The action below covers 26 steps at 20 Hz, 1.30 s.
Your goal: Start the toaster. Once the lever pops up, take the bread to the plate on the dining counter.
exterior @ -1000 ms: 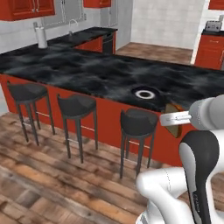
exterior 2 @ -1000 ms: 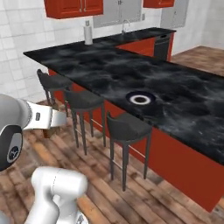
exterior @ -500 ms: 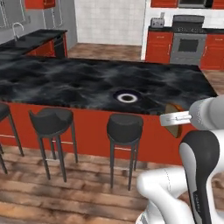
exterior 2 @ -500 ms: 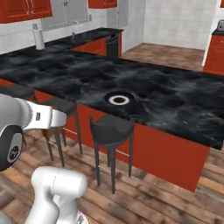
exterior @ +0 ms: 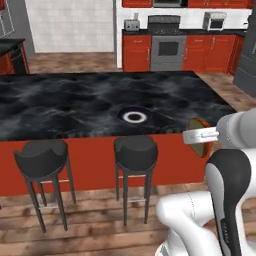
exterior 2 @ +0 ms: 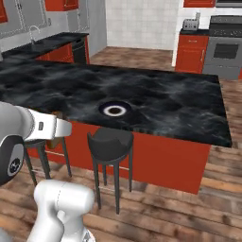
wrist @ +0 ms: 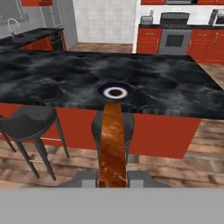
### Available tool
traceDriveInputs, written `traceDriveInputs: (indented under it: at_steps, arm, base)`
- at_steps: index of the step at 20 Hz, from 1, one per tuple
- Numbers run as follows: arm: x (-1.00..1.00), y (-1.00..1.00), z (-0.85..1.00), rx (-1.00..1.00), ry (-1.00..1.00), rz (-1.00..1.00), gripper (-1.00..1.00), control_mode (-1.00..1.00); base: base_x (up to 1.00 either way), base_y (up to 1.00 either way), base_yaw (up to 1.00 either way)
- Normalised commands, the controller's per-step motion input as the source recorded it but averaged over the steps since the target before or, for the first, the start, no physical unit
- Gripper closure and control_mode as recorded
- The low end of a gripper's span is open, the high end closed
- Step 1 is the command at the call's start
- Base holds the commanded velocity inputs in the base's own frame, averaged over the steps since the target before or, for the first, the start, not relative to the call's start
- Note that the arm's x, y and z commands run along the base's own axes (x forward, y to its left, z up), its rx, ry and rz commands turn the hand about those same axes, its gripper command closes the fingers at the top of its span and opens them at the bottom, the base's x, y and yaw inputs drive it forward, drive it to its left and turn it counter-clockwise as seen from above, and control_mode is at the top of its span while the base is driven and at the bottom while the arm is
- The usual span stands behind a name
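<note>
My gripper [wrist: 113, 178] is shut on the bread [wrist: 112, 140], a slice seen edge-on with its brown crust running up the middle of the hand view. From the left base view the bread [exterior: 201, 140] shows as a brown disc behind the gripper [exterior: 196, 136], held in the air off the near right corner of the dining counter [exterior: 60, 107]. The plate [exterior: 134, 116], navy-rimmed with a white ring around a dark centre, lies near the counter's front edge, ahead and to the left of the gripper. It lies straight beyond the bread's tip as plate [wrist: 114, 92]. The toaster [exterior: 131, 25] stands on the far wall cabinets.
Dark stools [exterior: 135, 150] [exterior: 42, 157] stand along the counter's near edge, one directly below the plate. A stove [exterior: 168, 42] and a silver windowed appliance [exterior: 215, 20] line the back wall. Wooden floor lies open to the right of the island [exterior 2: 227, 160].
The whole picture has swung, so the base has moved: the counter and plate have slid to face the camera squarely. The gripper stays shut on the bread.
</note>
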Motion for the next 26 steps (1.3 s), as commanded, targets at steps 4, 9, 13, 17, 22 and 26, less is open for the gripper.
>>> traceDriveInputs:
  at_steps: [4, 9, 13, 17, 22, 26]
  arm:
    - [0.00, 0.00, 0.00, 0.00, 0.00, 0.00, 1.00, 1.00]
    - [0.00, 0.00, 0.00, 0.00, 0.00, 0.00, 1.00, 1.00]
    - [0.00, 0.00, 0.00, 0.00, 0.00, 0.00, 1.00, 1.00]
    - [0.00, 0.00, 0.00, 0.00, 0.00, 0.00, 1.00, 1.00]
    - [0.00, 0.00, 0.00, 0.00, 0.00, 0.00, 1.00, 1.00]
    - [0.00, 0.00, 0.00, 0.00, 0.00, 0.00, 1.00, 1.00]
  base:
    - [0.38, 0.51, -0.35]
    - [0.43, 0.37, -0.27]
    - [0.46, 0.33, -0.22]
    - [0.49, 0.34, -0.22]
    - [0.48, 0.47, -0.12]
    - [0.49, 0.30, -0.01]
